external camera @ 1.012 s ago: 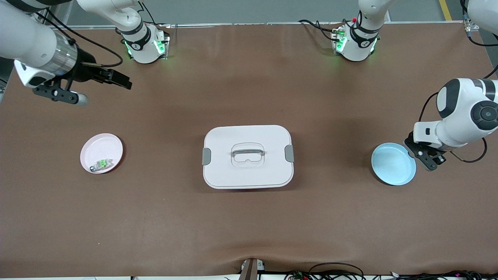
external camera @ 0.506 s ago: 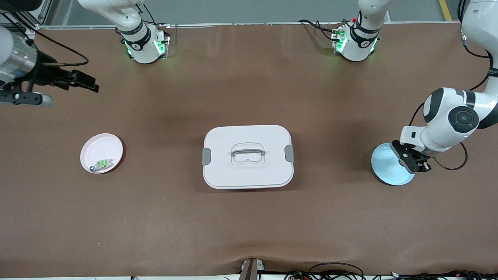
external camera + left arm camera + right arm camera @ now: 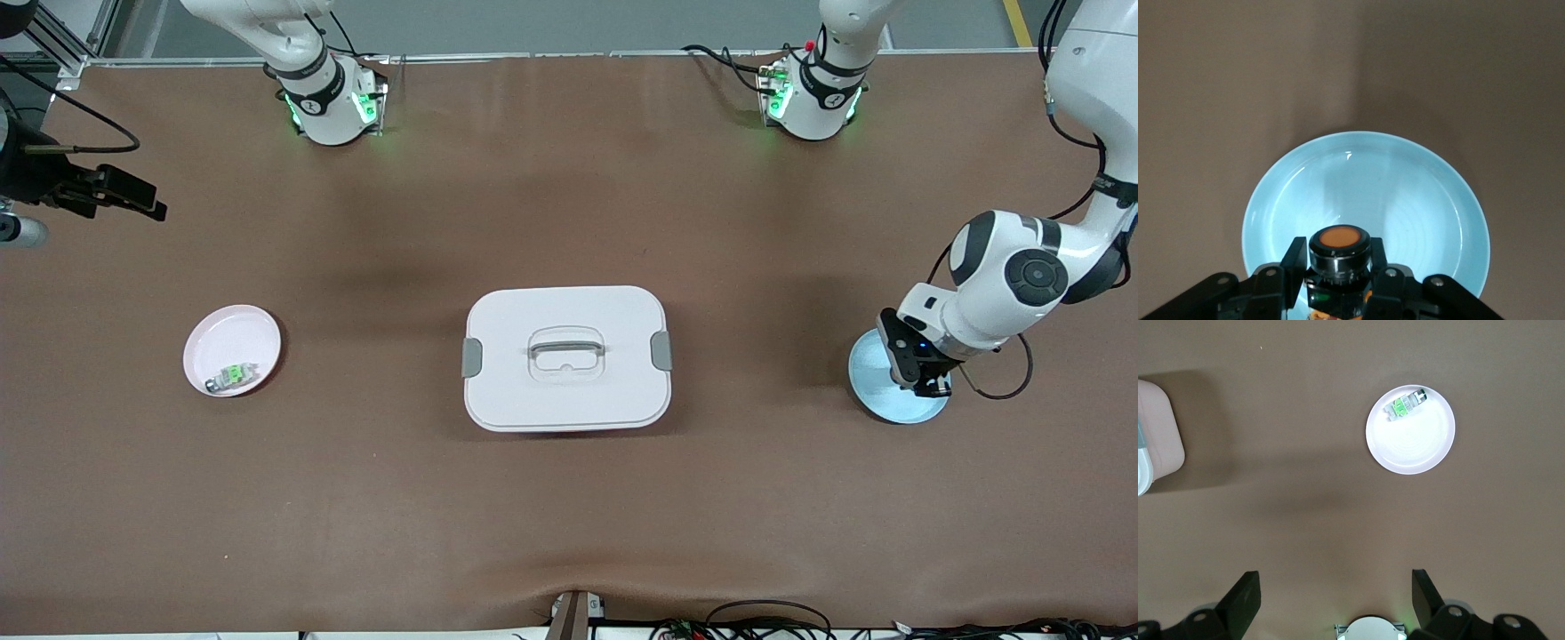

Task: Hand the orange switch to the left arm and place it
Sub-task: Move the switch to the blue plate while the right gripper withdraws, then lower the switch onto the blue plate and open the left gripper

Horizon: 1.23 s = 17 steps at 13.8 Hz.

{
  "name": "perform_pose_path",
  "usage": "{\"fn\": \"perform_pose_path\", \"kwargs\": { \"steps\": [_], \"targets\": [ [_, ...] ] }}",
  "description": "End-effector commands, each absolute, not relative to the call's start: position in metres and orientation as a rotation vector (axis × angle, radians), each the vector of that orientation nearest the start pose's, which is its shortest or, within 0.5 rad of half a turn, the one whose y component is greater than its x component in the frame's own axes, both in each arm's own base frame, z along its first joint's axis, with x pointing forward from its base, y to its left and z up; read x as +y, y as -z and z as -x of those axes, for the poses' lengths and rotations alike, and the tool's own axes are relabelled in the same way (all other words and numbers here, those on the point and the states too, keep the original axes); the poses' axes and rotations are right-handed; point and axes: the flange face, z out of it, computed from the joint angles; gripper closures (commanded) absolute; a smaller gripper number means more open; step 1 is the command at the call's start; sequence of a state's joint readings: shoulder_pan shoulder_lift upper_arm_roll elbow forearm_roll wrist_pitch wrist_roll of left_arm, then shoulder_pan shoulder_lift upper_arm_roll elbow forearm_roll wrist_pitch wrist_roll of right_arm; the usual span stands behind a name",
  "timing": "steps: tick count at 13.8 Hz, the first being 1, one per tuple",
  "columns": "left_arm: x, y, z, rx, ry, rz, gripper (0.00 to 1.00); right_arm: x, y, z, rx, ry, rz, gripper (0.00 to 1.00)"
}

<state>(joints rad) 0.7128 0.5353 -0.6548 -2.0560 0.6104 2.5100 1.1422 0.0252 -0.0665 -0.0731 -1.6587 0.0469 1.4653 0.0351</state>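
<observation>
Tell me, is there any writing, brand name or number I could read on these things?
None can be read.
The white lidded box, the pale blue round plate and the pink round plate bear no text.
The small round marks on the white arm bases are too small to make out.

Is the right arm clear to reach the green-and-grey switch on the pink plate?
Probably yes. The right gripper, open and empty, hangs over bare table near the pink plate, and nothing covers the green-and-grey switch. The box sits mid-table, off that path.
</observation>
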Motion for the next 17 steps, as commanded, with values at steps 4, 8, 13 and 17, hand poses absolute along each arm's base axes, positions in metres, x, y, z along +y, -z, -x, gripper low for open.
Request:
{"fn": "perform_pose_path", "kwargs": {
  "steps": [4,8,13,17],
  "targets": [
    [0.038,-0.21,-0.586,2.158,0.032,2.119,1.0,-0.034,-0.632,-0.523,0.161,-0.133,3.105,0.0],
    [0.045,-0.202,-0.584,2.152,0.028,2.138,1.0,-0.034,-0.626,-0.528,0.151,-0.139,3.098,0.0],
    [0.064,-0.194,-0.583,2.11,0.056,2.199,0.0,-0.033,-0.619,-0.537,0.151,-0.155,3.107,0.0],
    [0.074,-0.219,-0.597,2.006,0.092,2.244,0.0,-0.033,-0.619,-0.537,0.155,-0.154,3.102,0.0]
  ]
}}
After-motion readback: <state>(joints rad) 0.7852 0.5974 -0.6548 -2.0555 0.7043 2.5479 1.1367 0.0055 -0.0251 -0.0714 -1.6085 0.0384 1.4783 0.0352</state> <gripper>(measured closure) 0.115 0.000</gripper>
